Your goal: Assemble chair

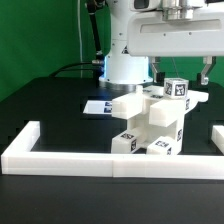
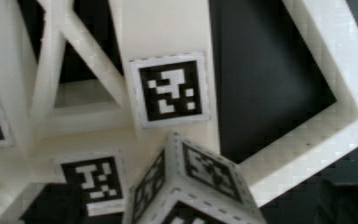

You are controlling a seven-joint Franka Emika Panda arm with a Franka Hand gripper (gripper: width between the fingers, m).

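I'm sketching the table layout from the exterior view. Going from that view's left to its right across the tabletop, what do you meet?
border rail's left arm → marker board → chair → border rail's right arm

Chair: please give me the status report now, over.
Gripper open, fingers either side of the top piece. Chair mostly assembled, standing behind the white rail. No obstacle seen.
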